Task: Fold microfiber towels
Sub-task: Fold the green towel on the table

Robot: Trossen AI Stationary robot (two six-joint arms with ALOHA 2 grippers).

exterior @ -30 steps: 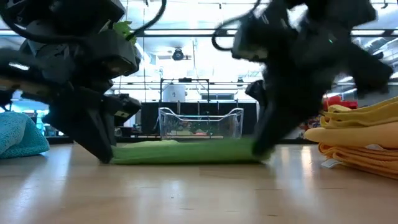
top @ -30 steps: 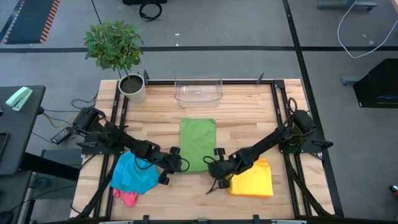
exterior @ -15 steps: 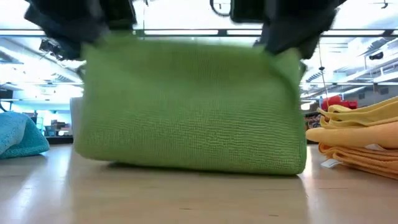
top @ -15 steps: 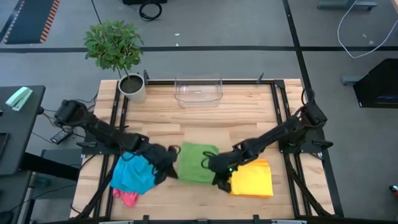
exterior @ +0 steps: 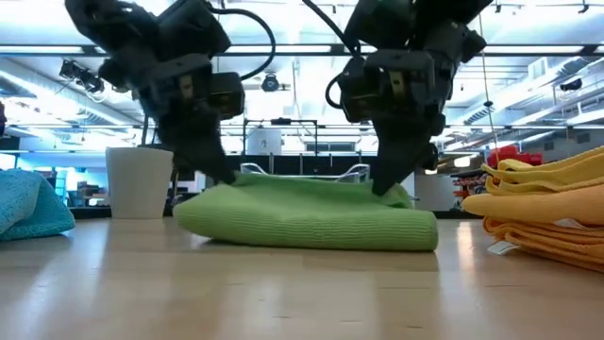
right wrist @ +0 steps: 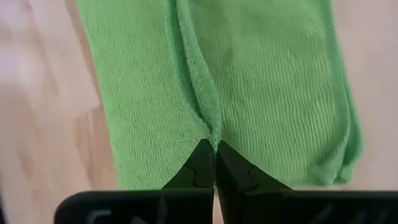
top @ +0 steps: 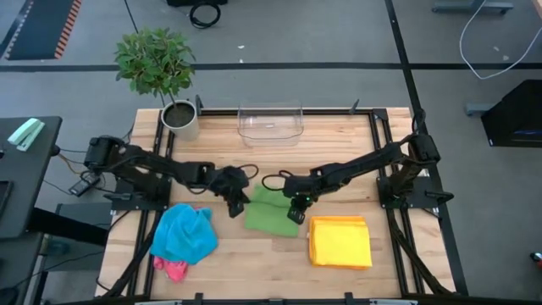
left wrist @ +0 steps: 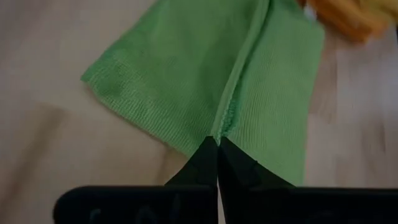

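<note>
High view: table [top: 271, 169] holds a green towel [top: 269, 212], folded double and ribbed, between both grippers. Left gripper [top: 237, 203] pinches one far corner, right gripper [top: 292, 206] the other, fingers pressed together on the hemmed edge [right wrist: 202, 99].

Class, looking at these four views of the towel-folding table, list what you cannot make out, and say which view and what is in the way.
- Pink towel, high view: mostly buried under the blue towel.
- Green towel, low view: its far edge sits behind the left gripper and right gripper.
- Yellow towels, low view: cut off by the picture's right edge.
- Clear bin, high view: contents too faint to tell.
</note>
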